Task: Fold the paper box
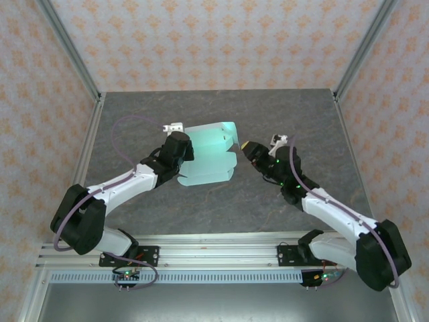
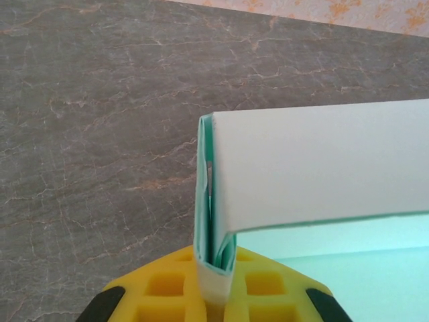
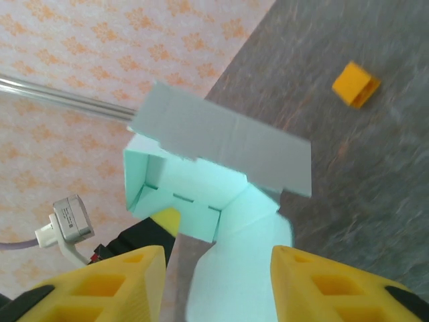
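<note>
**A:** What sits closest to the left wrist lens?

**B:** The left gripper (image 2: 214, 275). Its yellow fingers (image 2: 164, 285) are pressed together on a folded edge of the paper box (image 2: 315, 168). The doubled mint card stands upright in the pinch. A white-faced panel bends off to the right above a pale green one.

**A:** And the other arm?

**B:** The right gripper (image 3: 218, 258) has its yellow pads (image 3: 127, 278) well apart. A lobe of the card lies in the gap between them and touches neither, as far as I can tell.

**A:** Where does the box lie overall?

**B:** From above, it is around the middle of the grey stone-look table (image 1: 221, 107), between the two grippers. The left one has hold of its left edge, and the right one is just beside its right edge. The near part of the sheet is held up off the table, and the far part is raised and curled.

**A:** How far folded is it?

**B:** Partly. The right wrist view shows one end formed into an open corner with low walls, with a grey-white flap tilted over it. The rest is loose sheet.

**A:** Anything else around?

**B:** A tiny orange cube (image 3: 355, 84) sits on bare table, well apart from the card. Off to its left in the right wrist view are an aluminium post (image 3: 60, 97) and the orange-patterned wall (image 3: 80, 47).

**A:** And that small white block (image 3: 67, 218) with a cable?

**B:** It sits just beyond the card, beside the dark body of the left arm.
</note>
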`<state>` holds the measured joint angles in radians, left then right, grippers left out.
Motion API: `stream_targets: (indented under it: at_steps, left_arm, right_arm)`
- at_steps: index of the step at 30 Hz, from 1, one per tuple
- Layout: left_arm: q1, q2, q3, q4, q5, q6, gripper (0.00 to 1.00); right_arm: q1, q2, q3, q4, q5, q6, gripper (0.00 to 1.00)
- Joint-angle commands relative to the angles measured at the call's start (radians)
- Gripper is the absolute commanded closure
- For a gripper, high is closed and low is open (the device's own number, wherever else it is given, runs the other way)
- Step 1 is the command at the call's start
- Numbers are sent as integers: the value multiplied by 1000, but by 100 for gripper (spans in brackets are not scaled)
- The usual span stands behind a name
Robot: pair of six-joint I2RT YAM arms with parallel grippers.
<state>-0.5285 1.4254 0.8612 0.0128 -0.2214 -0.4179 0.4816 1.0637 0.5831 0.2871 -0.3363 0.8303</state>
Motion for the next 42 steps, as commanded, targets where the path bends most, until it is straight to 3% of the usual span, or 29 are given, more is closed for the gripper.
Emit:
stream_targets:
  at_steps: [1,10,17,20,27,42]
  left_arm:
    - [4,-20,-8,-12,-15,12,92]
    - [4,-23,-8,-9,23,21,92]
    - [4,-31,-4,-20,33,33,92]
    - [4,-30,0,-29,30,39,92]
    - [4,-21,2,-28,38,42,92]
    - [4,-12,-1,-25,65,42,92]
  right_arm:
    - [-80,-11,93,-239,-46,-268,50]
    - [-196,280,377,-449,-100,-671,51]
    - [-195,499,501,-469,-399,-900,51]
    - [-188,507,496,-449,-512,-938,51]
    - [-179,505,496,-451,-585,-981,50]
    - [-111,568,589,-529,-555,-1057,51]
